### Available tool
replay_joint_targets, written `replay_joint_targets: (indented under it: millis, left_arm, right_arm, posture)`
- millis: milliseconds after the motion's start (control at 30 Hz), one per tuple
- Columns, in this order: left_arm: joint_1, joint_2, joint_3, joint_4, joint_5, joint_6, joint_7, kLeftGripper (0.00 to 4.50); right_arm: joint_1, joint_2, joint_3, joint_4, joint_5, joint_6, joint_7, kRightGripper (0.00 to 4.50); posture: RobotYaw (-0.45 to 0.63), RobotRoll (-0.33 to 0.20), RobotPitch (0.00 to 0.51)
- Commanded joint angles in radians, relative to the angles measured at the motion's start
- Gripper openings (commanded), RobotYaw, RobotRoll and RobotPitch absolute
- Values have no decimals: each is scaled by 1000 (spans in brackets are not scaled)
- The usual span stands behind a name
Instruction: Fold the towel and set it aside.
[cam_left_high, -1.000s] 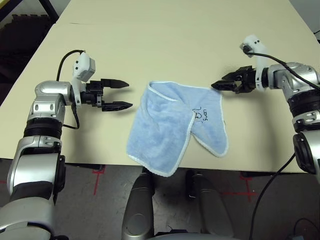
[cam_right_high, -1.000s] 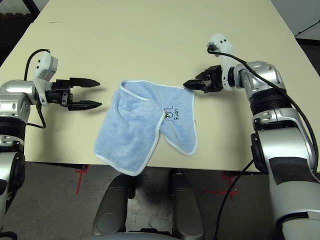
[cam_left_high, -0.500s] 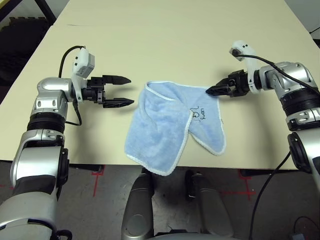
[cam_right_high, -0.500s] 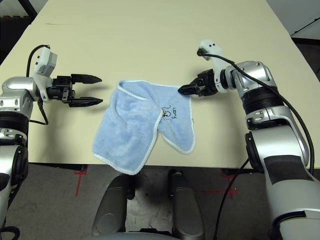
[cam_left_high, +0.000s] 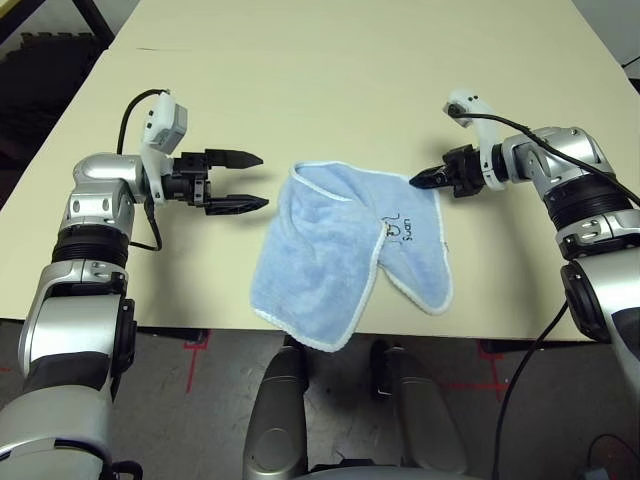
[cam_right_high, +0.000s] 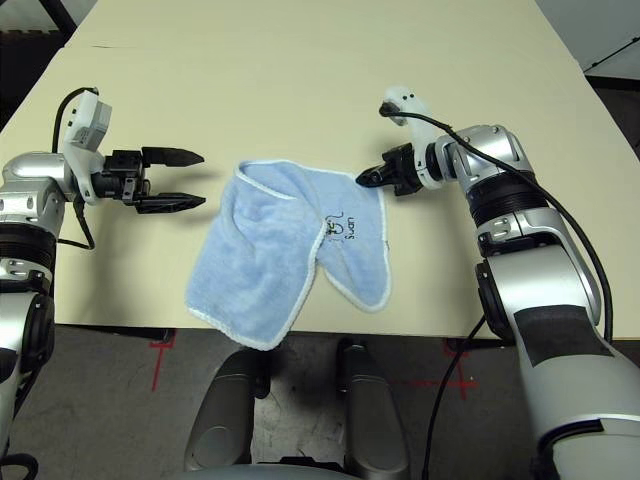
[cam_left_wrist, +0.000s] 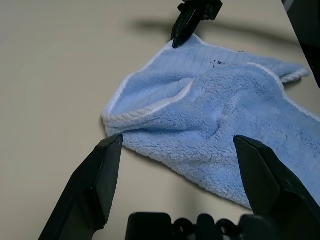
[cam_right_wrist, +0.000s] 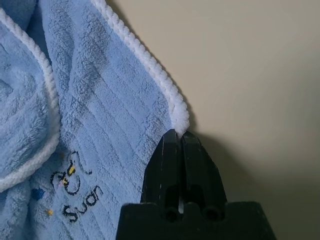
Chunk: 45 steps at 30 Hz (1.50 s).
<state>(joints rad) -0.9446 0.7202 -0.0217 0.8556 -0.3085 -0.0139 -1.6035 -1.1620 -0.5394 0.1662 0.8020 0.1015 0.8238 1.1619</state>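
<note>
The light-blue towel (cam_left_high: 335, 250) lies rumpled and partly doubled over near the table's front edge, and its lowest corner hangs over that edge. Black handwritten marks (cam_left_high: 405, 229) sit near its right side. My right gripper (cam_left_high: 415, 181) is shut, its fingertips pinching the white-edged far right corner of the towel (cam_right_wrist: 180, 117). My left gripper (cam_left_high: 263, 181) is open, a short way left of the towel's far left corner. In the left wrist view its fingers (cam_left_wrist: 100, 180) frame the towel (cam_left_wrist: 215, 130), and the right gripper (cam_left_wrist: 186, 30) shows beyond.
The cream table (cam_left_high: 350, 70) stretches bare behind the towel. Its left edge (cam_left_high: 60, 120) borders dark floor. The front edge (cam_left_high: 180, 325) runs just below the towel, with red tape marks on the floor beneath.
My right gripper has closed on the towel's far right corner. The left gripper has stayed open and risen slightly. The towel has barely shifted.
</note>
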Motion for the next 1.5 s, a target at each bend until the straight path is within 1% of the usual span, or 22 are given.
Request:
replay_joint_targets:
  millis: [33, 100, 133, 233, 300, 400, 567, 700, 800, 933, 1033, 1100, 1200, 1300, 1367, 1433, 1500]
  left_arm:
    - [16, -4, -2, -39, -6, 42, -7, 4500]
    - [14, -18, 9, -54, -9, 85, -1, 4500]
    - [15, -21, 13, -59, -9, 97, 1, 4500]
    - [10, -41, 23, -77, -9, 153, 41, 4500]
    - [15, -53, 18, -109, -7, 223, 67, 4500]
    - [30, -90, 39, -174, -34, 319, 139, 4500]
    - [27, -152, 67, -207, -40, 367, 248, 4500]
    - [6, -193, 75, -206, -39, 392, 323, 4500]
    - [17, -199, 72, -221, -34, 392, 336, 4500]
    - [29, -202, 69, -220, -28, 392, 353, 4500]
    - [16, -215, 77, -211, -32, 384, 372, 4500]
    - [-12, -237, 110, -212, -63, 423, 415, 4500]
    - [-43, -256, 140, -224, -87, 452, 458, 4500]
    - [-61, -272, 146, -218, -75, 421, 499, 4500]
    - [-83, -297, 147, -206, -53, 358, 558, 4500]
    - [-102, -320, 147, -216, -50, 334, 601, 4500]
    - [-103, -337, 130, -261, -44, 329, 625, 4500]
  right_arm:
    - [46, -11, -122, -83, 63, -159, -47, 43]
    - [83, 11, -195, -125, 90, -341, -95, 43]
    - [92, 19, -212, -132, 96, -388, -108, 43]
    - [69, 53, -243, -103, 93, -570, -171, 43]
    - [11, 77, -266, -58, 91, -693, -218, 43]
    - [-87, 98, -283, 2, 83, -854, -277, 43]
    - [-220, 133, -309, 55, 97, -976, -325, 43]
    - [-387, 152, -333, 97, 109, -1065, -380, 43]
    - [-445, 164, -367, 76, 146, -1119, -410, 43]
    - [-458, 168, -390, 48, 175, -1137, -429, 43]
    - [-431, 160, -360, 59, 145, -1110, -432, 43]
    - [-389, 163, -330, 44, 126, -1064, -424, 43]
    - [-341, 176, -313, 6, 129, -1023, -427, 43]
    - [-333, 179, -309, -5, 128, -1004, -436, 43]
    - [-331, 182, -307, -2, 127, -989, -438, 43]
    - [-329, 185, -301, 1, 121, -980, -440, 43]
    - [-327, 191, -298, 8, 117, -973, -442, 43]
  posture:
    - [43, 0, 266]
    - [41, 0, 264]
    - [41, 0, 263]
    - [41, 0, 261]
    - [39, 0, 261]
    - [37, 0, 259]
    - [28, 0, 257]
    - [26, 0, 256]
    - [29, 0, 260]
    - [22, 0, 264]
    - [20, 0, 263]
    - [24, 0, 263]
    - [31, 0, 263]
    - [37, 0, 263]
    - [39, 0, 262]
    - [40, 0, 264]
    - [40, 0, 265]
